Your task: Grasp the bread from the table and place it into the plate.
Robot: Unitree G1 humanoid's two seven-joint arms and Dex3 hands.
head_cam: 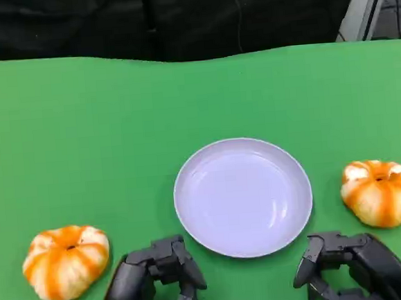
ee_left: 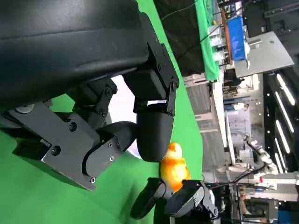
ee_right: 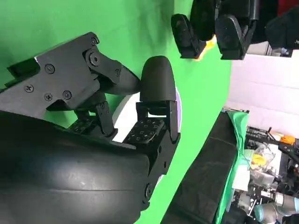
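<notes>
Two black hands sit nearest us at the lower edge of the head view: our left hand and our right hand, both with fingers loosely curled and nearly closed, holding nothing, resting low over the green table. Just beyond and between them we see the white plate, with nothing in it. We see one orange-striped bread on the table just beside our left hand, not touching it, and a second bread just past our right hand, near the plate's rim. Farther back, we see the table's edge against a dark backdrop.
</notes>
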